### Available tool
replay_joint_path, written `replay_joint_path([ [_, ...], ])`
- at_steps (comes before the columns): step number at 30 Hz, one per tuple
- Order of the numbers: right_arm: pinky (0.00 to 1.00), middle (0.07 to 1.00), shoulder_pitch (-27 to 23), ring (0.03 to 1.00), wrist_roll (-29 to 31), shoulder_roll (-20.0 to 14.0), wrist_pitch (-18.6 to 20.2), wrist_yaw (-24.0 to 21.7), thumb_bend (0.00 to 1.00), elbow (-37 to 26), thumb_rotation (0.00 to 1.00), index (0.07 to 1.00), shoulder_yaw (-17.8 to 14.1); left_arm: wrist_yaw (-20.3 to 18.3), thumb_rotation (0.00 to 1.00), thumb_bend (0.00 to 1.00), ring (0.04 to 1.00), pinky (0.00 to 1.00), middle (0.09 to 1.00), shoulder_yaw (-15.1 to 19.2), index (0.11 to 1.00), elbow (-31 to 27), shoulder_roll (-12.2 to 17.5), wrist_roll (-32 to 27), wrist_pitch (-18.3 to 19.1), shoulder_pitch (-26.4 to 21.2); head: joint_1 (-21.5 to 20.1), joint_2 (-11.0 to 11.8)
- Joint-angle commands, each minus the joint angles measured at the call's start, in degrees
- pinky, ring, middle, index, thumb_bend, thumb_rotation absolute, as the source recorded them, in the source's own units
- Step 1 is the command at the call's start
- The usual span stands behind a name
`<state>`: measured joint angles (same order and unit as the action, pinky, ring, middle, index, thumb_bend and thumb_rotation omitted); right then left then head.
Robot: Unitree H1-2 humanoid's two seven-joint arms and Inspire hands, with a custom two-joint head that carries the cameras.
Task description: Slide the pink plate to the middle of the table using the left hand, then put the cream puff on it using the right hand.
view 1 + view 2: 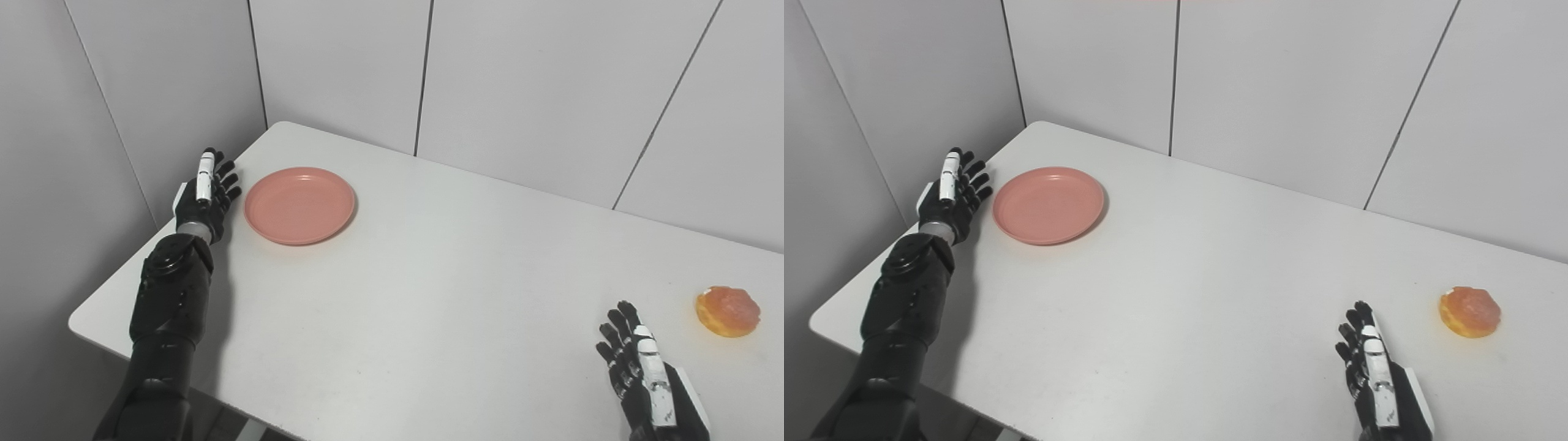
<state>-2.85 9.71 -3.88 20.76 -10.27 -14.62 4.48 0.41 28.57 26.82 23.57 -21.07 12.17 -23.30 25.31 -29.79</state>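
- Table point(429, 294): white, with rounded corners, set against pale wall panels point(520, 86) that meet in a corner behind its far left end.
- Pink plate point(299, 205): round and shallow, lying flat near the table's far left corner, well away from the middle. Nothing lies on it.
- Left hand point(205, 193): at the table's left edge, just beside the plate on its left. The fingers are straight, slightly spread and point toward the far wall; they hold nothing. A narrow strip of white tabletop shows between the fingers and the plate's rim, so hand and plate look apart, though from this angle it is hard to say whether the hand rests on the table or hangs just above it.
- Left arm point(168, 306): black, coming up from the bottom left along the table's left edge, with the forearm over the near left corner.
- Cream puff point(727, 311): orange-golden and rounded, with a glossy top, sitting on the table at the near right, far from the plate.
- Right hand point(643, 373): low in the frame at the near right, to the left of the puff and a little nearer the robot, not touching it. Its fingers are extended and apart, pointing away from the robot, with nothing between them.
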Motion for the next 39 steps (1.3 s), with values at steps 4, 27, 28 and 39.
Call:
replay_joint_path([
  [4,1.00,1.000,-1.2,1.000,0.7,0.5,0.4,0.3,0.11,-2.6,1.00,1.000,-0.3,-1.6,1.00,0.31,0.966,0.96,0.962,-0.7,0.958,-0.4,0.7,-1.1,-1.0,-1.6,-0.3,-0.2],
  [27,1.00,1.000,-1.3,1.000,0.6,0.2,-0.7,-0.8,0.13,-1.8,1.00,1.000,0.1,-3.9,1.00,0.36,0.954,0.97,0.958,-5.4,0.949,-0.6,-3.4,-2.1,-1.2,-0.3,-1.6,-0.9],
  [28,1.00,1.000,-1.3,1.000,0.5,0.2,-0.7,-0.8,0.13,-1.9,1.00,1.000,0.1,-4.1,1.00,0.36,0.955,0.97,0.958,-5.4,0.947,-0.7,-3.6,-2.3,-1.3,-0.1,-1.7,-1.0],
  [39,1.00,1.000,-1.3,1.000,0.7,0.5,-1.0,-0.8,0.14,-1.5,1.00,1.000,0.1,-3.4,1.00,0.33,0.948,0.96,0.949,-6.8,0.932,-4.6,-5.9,-2.8,1.5,1.0,-2.2,-1.4],
])
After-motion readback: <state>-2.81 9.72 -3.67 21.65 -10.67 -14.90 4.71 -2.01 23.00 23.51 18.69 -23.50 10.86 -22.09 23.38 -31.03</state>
